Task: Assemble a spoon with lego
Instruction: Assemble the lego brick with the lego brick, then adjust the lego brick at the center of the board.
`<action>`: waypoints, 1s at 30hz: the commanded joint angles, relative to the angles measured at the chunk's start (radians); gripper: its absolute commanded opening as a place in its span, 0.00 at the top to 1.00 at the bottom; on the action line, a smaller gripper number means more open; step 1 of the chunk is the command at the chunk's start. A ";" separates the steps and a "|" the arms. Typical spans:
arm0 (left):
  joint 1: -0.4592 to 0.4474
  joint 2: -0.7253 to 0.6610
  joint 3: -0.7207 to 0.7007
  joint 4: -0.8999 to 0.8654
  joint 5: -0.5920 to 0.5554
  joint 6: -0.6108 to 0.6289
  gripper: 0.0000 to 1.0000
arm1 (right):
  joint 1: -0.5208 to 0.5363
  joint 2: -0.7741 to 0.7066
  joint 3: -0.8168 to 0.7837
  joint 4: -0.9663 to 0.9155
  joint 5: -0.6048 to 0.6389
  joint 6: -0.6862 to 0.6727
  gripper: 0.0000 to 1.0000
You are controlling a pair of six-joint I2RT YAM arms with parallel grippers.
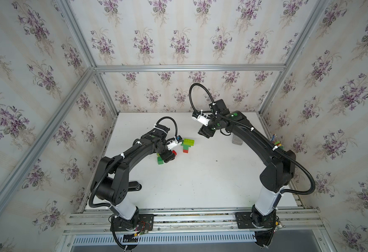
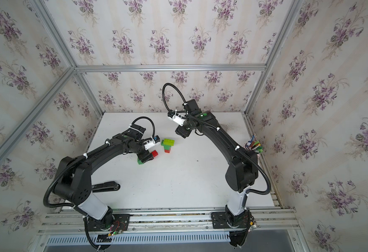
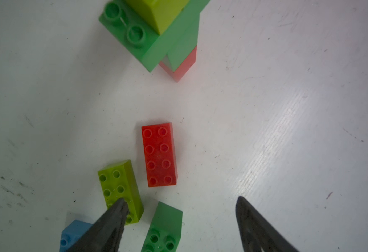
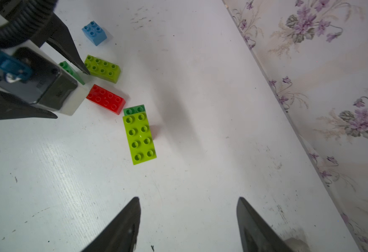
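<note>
The part-built spoon stands on the table, toward 12 o'clock from its middle: lime over dark green over red. At its 8 o'clock the left hand hangs above the loose lego, its fingers spread wide and gripping nothing. Both top views show only a red brick and a dark green brick peeping out past that hand. The wrist views add a lime brick and a small blue brick, and all four lie studs up. In the left wrist view one fingertip overlaps the lime brick; whether it touches I cannot tell. The right hand, at the spoon's 2 o'clock, is likewise parted and empty over bare table. A grey block shows clearly in a top view, just beside the right arm.
</note>
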 commanded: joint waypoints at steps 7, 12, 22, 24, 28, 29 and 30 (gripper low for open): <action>-0.011 0.171 0.138 -0.059 -0.097 -0.024 0.27 | -0.093 -0.131 -0.165 0.074 -0.013 -0.025 0.30; -0.029 0.229 0.158 -0.061 -0.114 -0.045 0.31 | -0.107 -0.144 -0.179 0.070 -0.008 -0.030 0.30; -0.039 0.251 0.156 -0.059 -0.131 -0.067 0.39 | -0.110 -0.143 -0.179 0.061 -0.005 -0.031 0.30; -0.038 0.225 0.146 -0.045 -0.125 -0.067 0.37 | -0.110 -0.140 -0.178 0.060 -0.007 -0.027 0.30; -0.037 0.166 0.134 -0.015 -0.095 -0.069 0.35 | -0.110 -0.135 -0.178 0.053 -0.015 -0.020 0.30; -0.036 0.156 0.135 -0.013 -0.083 -0.071 0.34 | -0.111 -0.135 -0.178 0.050 -0.017 -0.017 0.30; -0.036 0.148 0.134 -0.010 -0.076 -0.075 0.33 | -0.110 -0.135 -0.178 0.049 -0.017 -0.017 0.30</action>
